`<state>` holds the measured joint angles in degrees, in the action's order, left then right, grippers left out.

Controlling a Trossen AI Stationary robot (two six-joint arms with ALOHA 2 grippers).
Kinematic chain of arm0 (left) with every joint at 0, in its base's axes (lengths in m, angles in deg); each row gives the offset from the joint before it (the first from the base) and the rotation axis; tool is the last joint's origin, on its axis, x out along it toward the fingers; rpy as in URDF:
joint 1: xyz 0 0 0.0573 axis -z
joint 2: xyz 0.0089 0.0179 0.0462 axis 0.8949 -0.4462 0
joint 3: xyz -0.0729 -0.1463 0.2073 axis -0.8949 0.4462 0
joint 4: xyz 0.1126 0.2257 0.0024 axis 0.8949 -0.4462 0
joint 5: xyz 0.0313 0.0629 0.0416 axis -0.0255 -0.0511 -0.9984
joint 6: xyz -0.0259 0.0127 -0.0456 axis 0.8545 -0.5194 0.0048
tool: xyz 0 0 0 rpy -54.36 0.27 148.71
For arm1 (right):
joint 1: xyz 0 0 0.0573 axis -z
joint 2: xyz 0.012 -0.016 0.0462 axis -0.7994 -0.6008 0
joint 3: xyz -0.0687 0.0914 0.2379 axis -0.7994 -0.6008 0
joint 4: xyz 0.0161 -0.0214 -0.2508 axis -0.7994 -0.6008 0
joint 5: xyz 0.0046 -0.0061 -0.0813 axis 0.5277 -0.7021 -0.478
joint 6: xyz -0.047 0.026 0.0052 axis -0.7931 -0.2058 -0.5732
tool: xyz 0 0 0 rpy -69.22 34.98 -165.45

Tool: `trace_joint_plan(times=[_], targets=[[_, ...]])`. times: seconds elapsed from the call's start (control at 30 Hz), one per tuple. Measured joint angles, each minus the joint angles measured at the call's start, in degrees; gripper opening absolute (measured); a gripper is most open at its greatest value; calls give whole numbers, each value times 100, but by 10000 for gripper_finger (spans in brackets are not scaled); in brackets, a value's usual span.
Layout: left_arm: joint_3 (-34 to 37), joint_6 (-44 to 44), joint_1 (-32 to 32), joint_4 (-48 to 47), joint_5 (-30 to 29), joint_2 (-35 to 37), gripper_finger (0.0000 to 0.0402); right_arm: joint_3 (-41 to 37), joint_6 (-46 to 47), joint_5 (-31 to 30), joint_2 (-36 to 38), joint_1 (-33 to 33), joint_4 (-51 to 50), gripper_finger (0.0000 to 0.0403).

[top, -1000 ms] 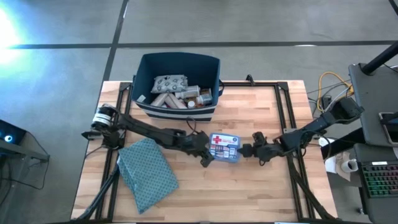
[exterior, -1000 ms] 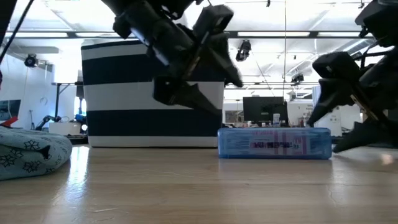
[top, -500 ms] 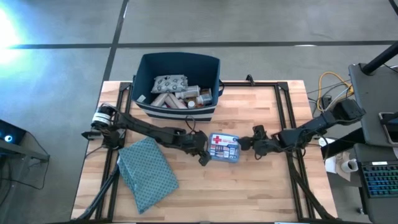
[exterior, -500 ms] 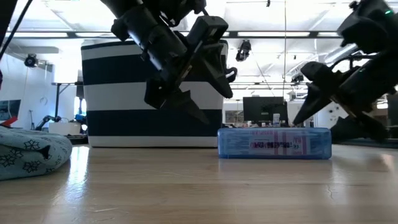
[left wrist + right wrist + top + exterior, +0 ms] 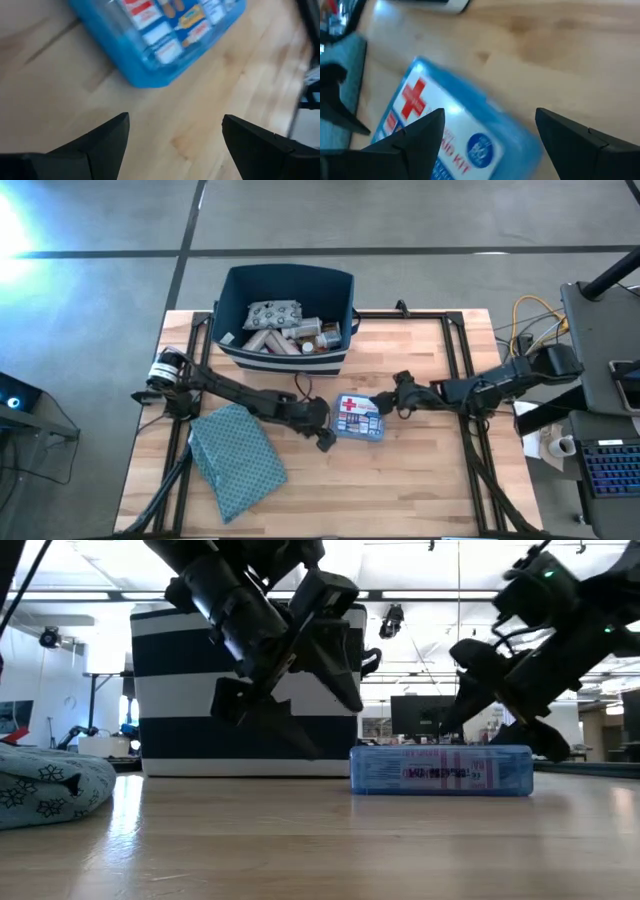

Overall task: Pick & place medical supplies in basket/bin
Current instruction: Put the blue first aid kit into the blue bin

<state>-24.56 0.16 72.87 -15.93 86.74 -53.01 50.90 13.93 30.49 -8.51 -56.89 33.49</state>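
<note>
- Red-cross box (image 5: 359, 417) flat on the table's middle, untouched, well short of the bin (image 5: 285, 315) at the far edge.
- My left gripper (image 5: 325, 436) just beside its left end, fingers wide.
- My right gripper (image 5: 392, 401) near its right end, fingers wide, nothing held.

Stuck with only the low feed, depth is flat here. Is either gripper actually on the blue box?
Observer: No. From above, the first-aid box lies flat on the table between both grippers, held by neither.
Operator: Left gripper open?
Observer: Yes. The left gripper has its fingers spread, with the box's corner ahead of them, not between them.
Operator: And right?
Observer: The right gripper is open too, above the box's red-cross face.
Operator: Bin contents? I only see its striped wall.
Observer: The navy bin already holds a grey patterned pouch and several other supplies.
</note>
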Motion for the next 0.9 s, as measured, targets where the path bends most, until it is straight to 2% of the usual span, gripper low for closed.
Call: trace_joint_plan(times=[0.17,0.4,0.6,0.77,0.9], targets=[[132,45,0,388,-9,0,296,443,-440,1139,-690,83,17,302],[428,244,26,407,87,7,296,1446,-780,2122,-1752,-15,-4,298],[812,577,2,614,-581,41,296,2365,-1382,3054,-2361,-194,-36,297],[875,674,-2,529,-955,161,296,2855,-1644,3257,-2663,-396,-121,296],[884,430,42,250,-960,498,296,2917,-1622,2865,-2627,-501,-265,293]])
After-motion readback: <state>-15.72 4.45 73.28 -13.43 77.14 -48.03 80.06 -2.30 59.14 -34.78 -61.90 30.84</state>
